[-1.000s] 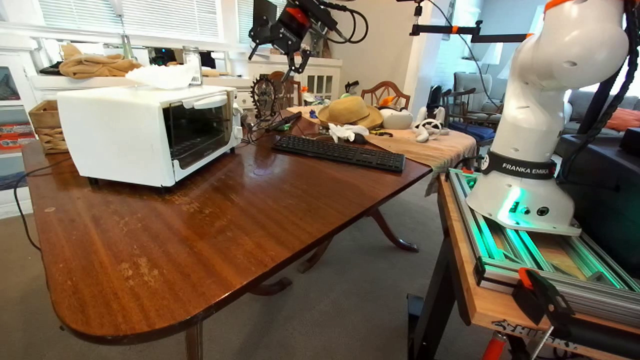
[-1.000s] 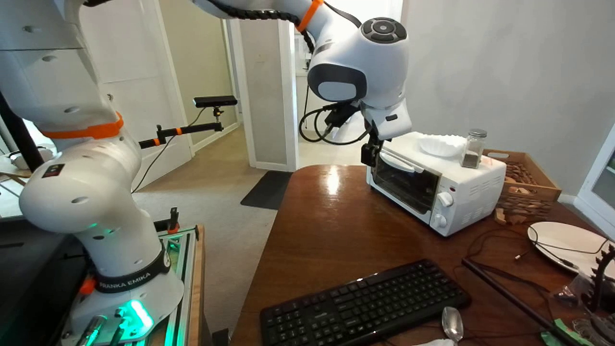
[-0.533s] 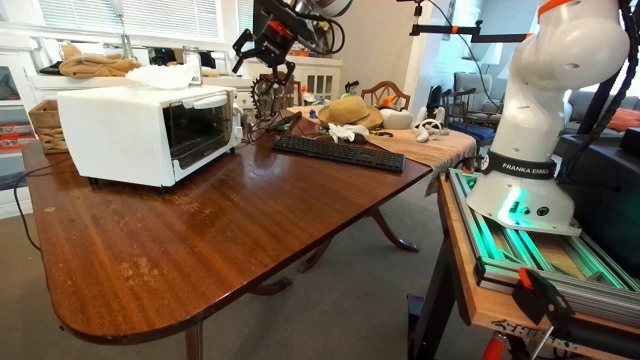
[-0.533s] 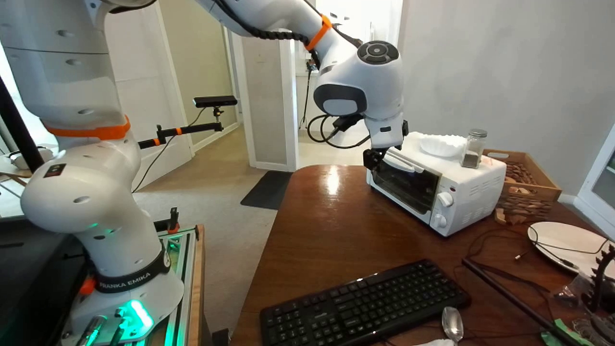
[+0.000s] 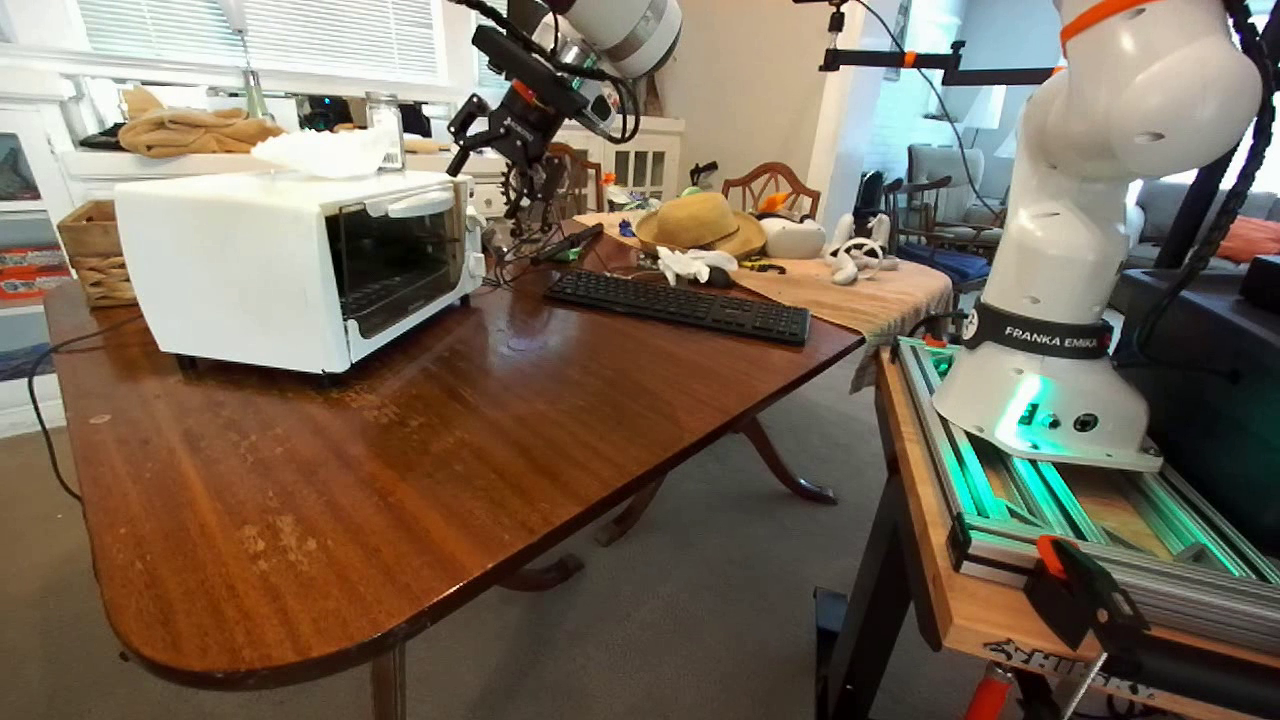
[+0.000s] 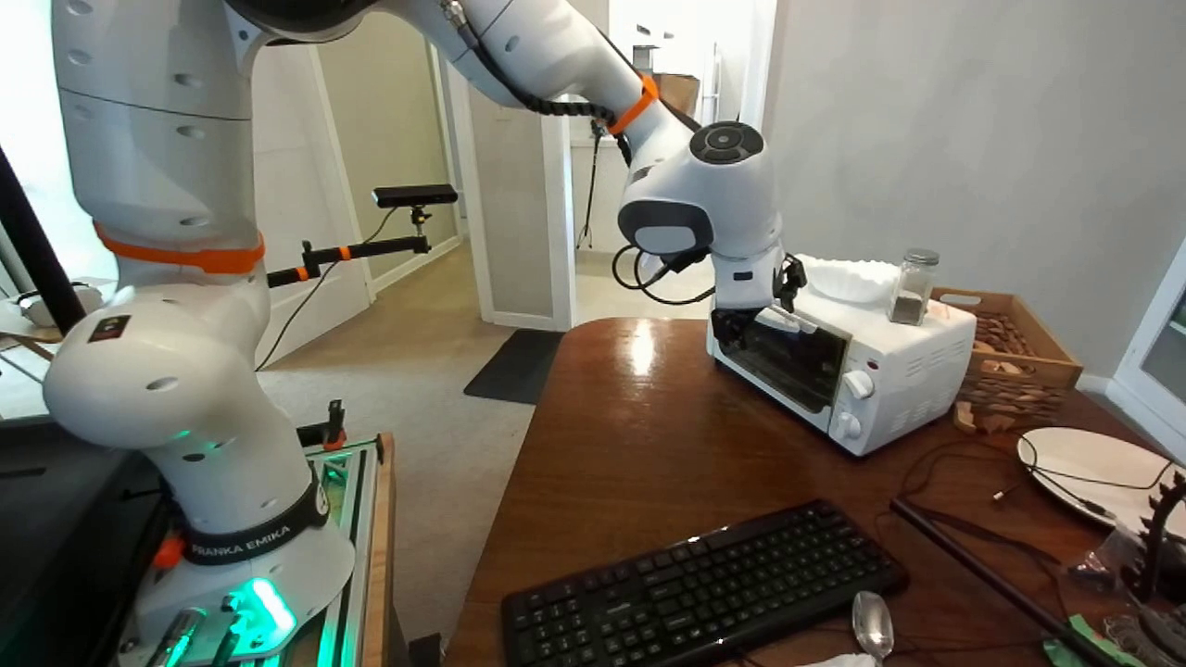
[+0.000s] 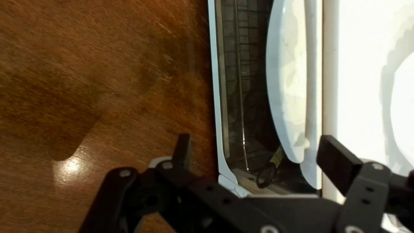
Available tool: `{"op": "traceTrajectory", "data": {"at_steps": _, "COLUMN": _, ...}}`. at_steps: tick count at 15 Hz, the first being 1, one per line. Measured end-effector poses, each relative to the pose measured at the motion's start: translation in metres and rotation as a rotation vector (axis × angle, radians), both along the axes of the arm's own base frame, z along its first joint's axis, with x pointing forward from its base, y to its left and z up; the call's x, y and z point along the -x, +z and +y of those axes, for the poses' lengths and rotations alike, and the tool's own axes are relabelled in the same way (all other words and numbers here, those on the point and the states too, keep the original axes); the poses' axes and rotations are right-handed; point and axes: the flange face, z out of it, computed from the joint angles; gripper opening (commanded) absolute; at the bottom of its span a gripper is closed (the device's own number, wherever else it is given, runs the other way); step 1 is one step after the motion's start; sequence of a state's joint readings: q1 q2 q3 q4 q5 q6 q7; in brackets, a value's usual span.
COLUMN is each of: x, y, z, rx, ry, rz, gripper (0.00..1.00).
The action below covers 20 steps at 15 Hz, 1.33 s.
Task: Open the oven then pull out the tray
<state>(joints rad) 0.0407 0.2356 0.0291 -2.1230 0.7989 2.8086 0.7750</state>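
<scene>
we see a wooden desk (image 5: 330, 500). on it rest the oven (image 5: 230, 270), a keyboard (image 6: 704, 588), a basket (image 6: 1019, 398) and a plate (image 6: 1103, 454).

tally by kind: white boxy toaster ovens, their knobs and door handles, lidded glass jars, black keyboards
White boxy oven: 1
White round knobs: 2
Curved white door handle: 1
Lidded clear glass jar: 1
Black rectangular keyboard: 1
Total: 6

Arm (image 6: 547, 56) bent fwd, wrist (image 6: 746, 208) angled dn, end effector (image 7: 257, 150) spread wide

Window blinds (image 5: 265, 38), wooden chairs (image 5: 771, 172), carpet (image 5: 690, 600) and a pale armchair (image 5: 938, 162) mark this as a home.
</scene>
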Motion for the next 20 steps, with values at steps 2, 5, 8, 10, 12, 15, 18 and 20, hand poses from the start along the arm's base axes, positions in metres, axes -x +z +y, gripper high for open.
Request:
{"op": "traceTrajectory", "data": {"at_steps": 2, "x": -0.002, "y": 0.001, "z": -0.001, "rx": 0.005, "ry": -0.017, "rz": -0.016, "gripper": 1.00}}
{"op": "traceTrajectory", "data": {"at_steps": 5, "x": -0.003, "y": 0.001, "z": 0.003, "rx": -0.001, "ry": -0.020, "rz": -0.014, "gripper": 1.00}}
{"op": "traceTrajectory", "data": {"at_steps": 8, "x": -0.007, "y": 0.001, "z": 0.009, "rx": -0.010, "ry": -0.019, "rz": -0.015, "gripper": 1.00}}
{"op": "traceTrajectory", "data": {"at_steps": 10, "x": -0.012, "y": 0.001, "z": 0.012, "rx": -0.013, "ry": -0.016, "rz": -0.018, "gripper": 1.00}}
{"op": "traceTrajectory", "data": {"at_steps": 12, "x": -0.018, "y": -0.002, "z": 0.012, "rx": -0.019, "ry": -0.013, "rz": -0.014, "gripper": 1.00}}
{"op": "traceTrajectory", "data": {"at_steps": 15, "x": -0.027, "y": -0.010, "z": 0.012, "rx": -0.036, "ry": -0.006, "rz": 0.005, "gripper": 1.00}}
{"op": "traceTrajectory", "data": {"at_steps": 18, "x": -0.029, "y": -0.016, "z": 0.013, "rx": -0.046, "ry": 0.003, "rz": 0.025, "gripper": 1.00}}
{"op": "traceTrajectory", "data": {"at_steps": 20, "x": -0.028, "y": -0.018, "z": 0.014, "rx": -0.052, "ry": 0.009, "rz": 0.035, "gripper": 1.00}}
